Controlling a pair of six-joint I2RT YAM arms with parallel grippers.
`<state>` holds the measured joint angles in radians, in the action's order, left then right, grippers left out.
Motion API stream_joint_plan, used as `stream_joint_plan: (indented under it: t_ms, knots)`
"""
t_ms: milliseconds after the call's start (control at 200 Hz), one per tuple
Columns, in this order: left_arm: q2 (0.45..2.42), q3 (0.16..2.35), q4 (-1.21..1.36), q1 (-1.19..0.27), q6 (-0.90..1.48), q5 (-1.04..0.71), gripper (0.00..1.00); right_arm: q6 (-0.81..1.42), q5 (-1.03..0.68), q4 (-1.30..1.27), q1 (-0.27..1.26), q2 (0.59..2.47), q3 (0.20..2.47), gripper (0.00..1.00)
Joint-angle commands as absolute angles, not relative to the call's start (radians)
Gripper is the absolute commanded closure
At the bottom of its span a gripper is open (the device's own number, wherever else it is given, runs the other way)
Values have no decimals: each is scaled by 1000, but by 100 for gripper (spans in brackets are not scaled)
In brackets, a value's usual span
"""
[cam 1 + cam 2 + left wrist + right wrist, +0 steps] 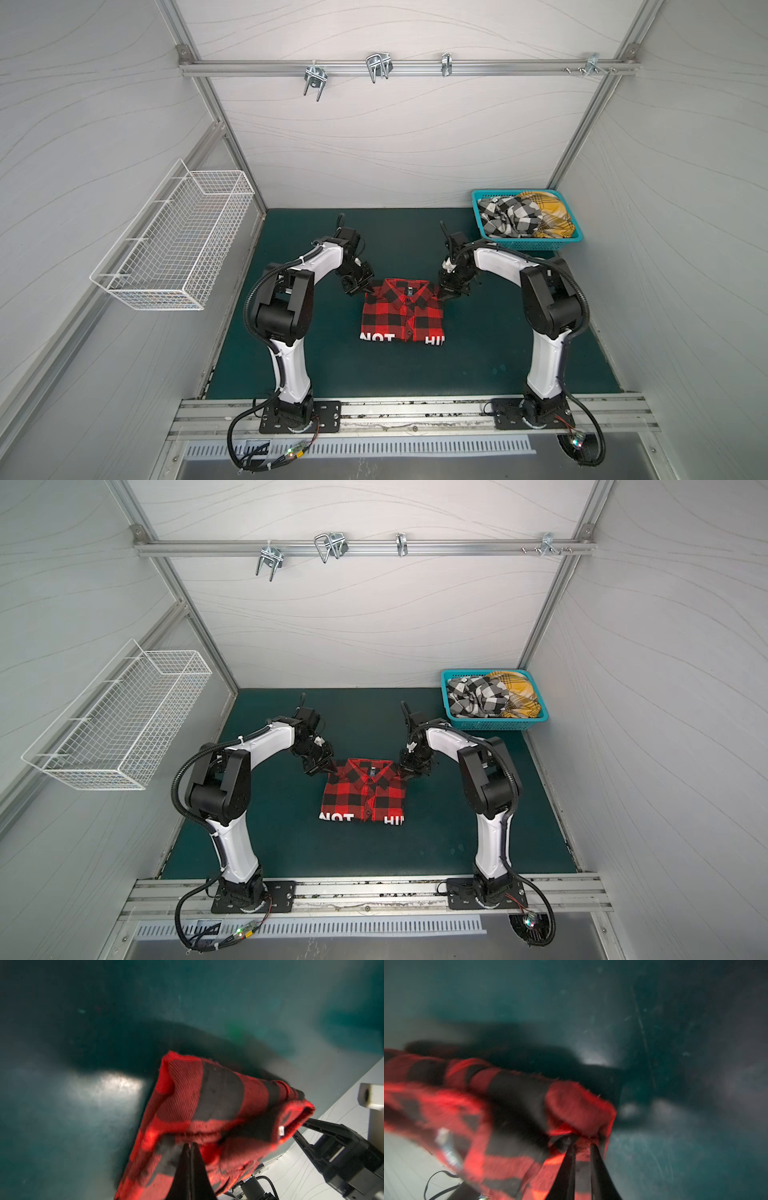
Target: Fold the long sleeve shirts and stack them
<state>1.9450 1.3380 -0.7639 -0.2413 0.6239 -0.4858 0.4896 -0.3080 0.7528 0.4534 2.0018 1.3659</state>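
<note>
Red-and-black buffalo-check shirt (401, 318) with white lettering lies folded at mid dark green mat (332, 365), collar away from the arm bases. Left gripper (367, 291) is pinched tight on its far left corner. On the right gripper (442, 296) the jaws are nearly closed, with far-right-corner cloth between them. Black-and-white check shirt (505, 216) and mustard-yellow plaid shirt (550, 218) sit bunched in the teal plastic basket (523, 245), back right.
</note>
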Motion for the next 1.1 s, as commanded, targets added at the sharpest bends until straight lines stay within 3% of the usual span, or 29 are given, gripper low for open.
stream_joint_plan:
  t_ms: [0,130,265,400,565,745,1090]
  knots:
    - [1990,1338,-732,-248,615,-509,99,483,-277,745,442,2043,1369,84]
    - [1993,1322,-722,-250,620,-518,99,452,-279,771,436,2064,1406,85]
    - [1908,1338,-745,-250,623,-504,85,435,-272,826,439,2000,1452,81]
    - [1782,1329,-796,-250,615,-462,82,435,-245,879,466,1864,1432,75]
    - [1632,1213,-825,-250,598,-456,84,473,-217,915,545,1691,1356,67]
    - [1542,1056,-767,-272,631,-497,92,561,-233,882,632,1561,1251,67]
    - [1623,929,-602,-341,734,-515,100,622,-245,759,711,1607,1082,71]
